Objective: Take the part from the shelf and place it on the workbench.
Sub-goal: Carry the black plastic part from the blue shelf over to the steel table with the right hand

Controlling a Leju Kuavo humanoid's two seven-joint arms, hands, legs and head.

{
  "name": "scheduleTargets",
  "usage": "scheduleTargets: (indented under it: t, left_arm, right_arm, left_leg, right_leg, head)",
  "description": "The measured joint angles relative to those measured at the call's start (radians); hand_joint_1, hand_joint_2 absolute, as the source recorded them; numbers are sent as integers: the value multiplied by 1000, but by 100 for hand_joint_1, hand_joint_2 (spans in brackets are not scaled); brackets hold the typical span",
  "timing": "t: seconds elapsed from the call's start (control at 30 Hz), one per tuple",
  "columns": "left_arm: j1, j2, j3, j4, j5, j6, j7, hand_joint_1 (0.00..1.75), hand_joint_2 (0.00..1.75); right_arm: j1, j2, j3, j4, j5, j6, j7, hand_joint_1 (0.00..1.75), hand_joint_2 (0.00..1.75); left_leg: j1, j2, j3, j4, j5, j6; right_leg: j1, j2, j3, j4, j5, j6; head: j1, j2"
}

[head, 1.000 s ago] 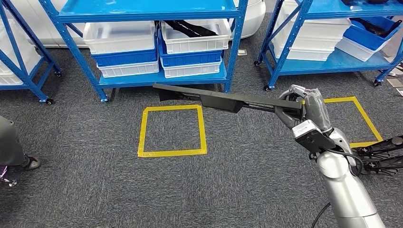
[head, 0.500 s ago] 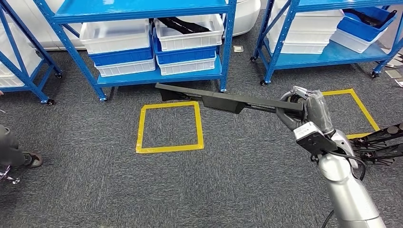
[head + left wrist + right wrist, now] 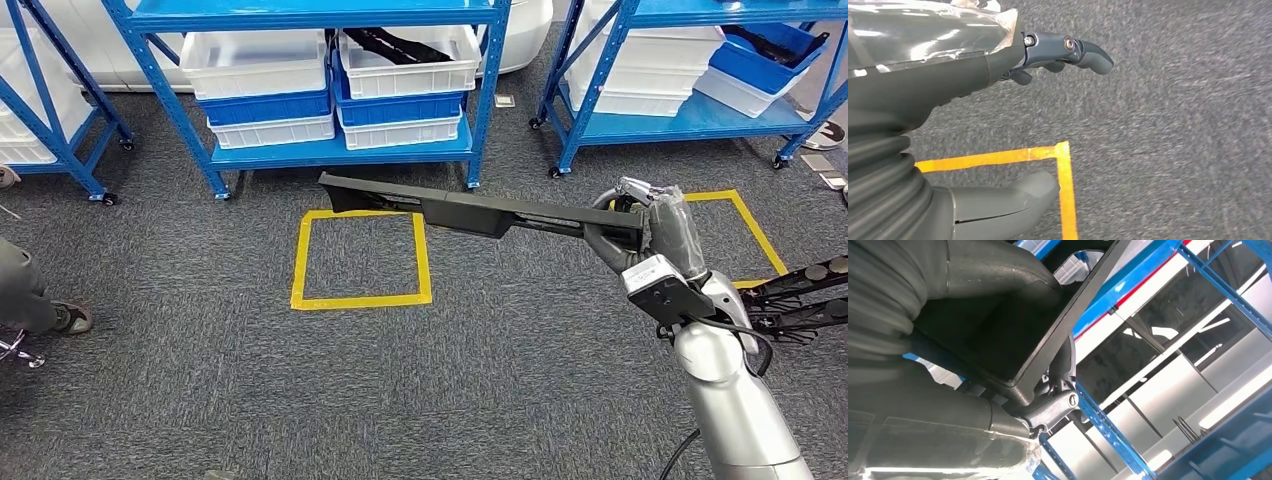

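Carrying the long black part (image 3: 470,207) out in front of me, I am gripping it at one end with my right hand (image 3: 640,232), fingers wrapped tight around it — the right wrist view is showing the dark edge of the part (image 3: 1058,325) pressed into my palm. The rest of the part is reaching out level to my left over the grey carpet, its far tip hanging above the yellow taped square (image 3: 362,256) and just in front of the blue shelf (image 3: 330,150) with its white bins (image 3: 255,62). My left hand (image 3: 998,65) is hanging over the floor, holding nothing, thumb and fingers apart. I am judging the pick as done and the carry as the step in hand; no workbench is appearing in these views, so I am likely needing to turn and walk to it. Doing this well is mostly about the lever — held at one end, the part is loading my grip, so I am wanting a firm clamp, a level wrist and slow turns. I am minding the far tip near the shelf uprights, and the person's foot (image 3: 68,318) off to my left.
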Motion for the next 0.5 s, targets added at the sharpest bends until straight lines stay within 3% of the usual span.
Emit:
scheduleTargets:
  t: [0.03,0.1,0.17,0.23,0.3,0.33,0.4,0.47,0.5]
  left_arm:
    - [1,-2,0,0,1,0,-1,0,175]
    - [3,-4,0,0,1,1,-4,0,175]
    - [4,-5,0,0,2,4,-9,0,175]
    - [6,-5,0,0,4,5,-12,0,175]
    - [8,-4,0,0,7,6,-15,0,175]
    - [9,-4,0,0,8,7,-17,0,175]
    - [10,-5,0,0,11,7,-20,0,175]
    - [11,-5,0,0,13,8,-22,0,175]
    - [12,-5,0,0,15,8,-23,0,175]
  right_arm:
    - [-1,0,0,0,0,2,1,175,175]
    - [-5,0,0,0,0,4,1,175,175]
    - [-11,1,0,0,-1,6,0,175,175]
    - [-13,1,0,1,-2,8,0,175,175]
    - [-14,3,0,1,-3,10,-1,175,175]
    - [-14,4,1,2,-3,11,-1,175,175]
    - [-14,7,1,2,-3,11,-1,175,175]
    - [-14,10,2,2,-3,12,-1,175,175]
    - [-14,11,2,2,-3,13,-1,175,175]
  left_leg:
    - [0,0,-8,2,5,-2]
    - [1,-1,-22,11,12,-10]
    - [-3,-1,-35,22,17,-19]
    - [-6,-2,-42,26,25,-29]
    - [-3,-4,-53,35,20,-38]
    - [0,-5,-64,58,-2,-44]
    - [5,-7,-104,161,-79,-55]
    - [9,-7,-143,280,-143,-63]
    - [11,-7,-145,304,-151,-64]
  right_leg:
    - [-1,0,28,-32,9,9]
    - [-5,-1,119,-173,43,24]
    - [-1,2,174,-271,64,21]
    - [6,6,174,-280,72,6]
    - [-2,5,167,-278,83,-10]
    - [-6,4,162,-279,89,-19]
    - [-7,2,151,-279,100,-35]
    - [-4,1,138,-278,109,-41]
    - [-3,1,133,-278,113,-40]
  head:
    - [1,0]
    - [1,0]
    - [2,0]
    - [2,0]
    - [0,0]
    - [-1,0]
    - [-4,0]
    - [-6,0]
    - [-6,0]
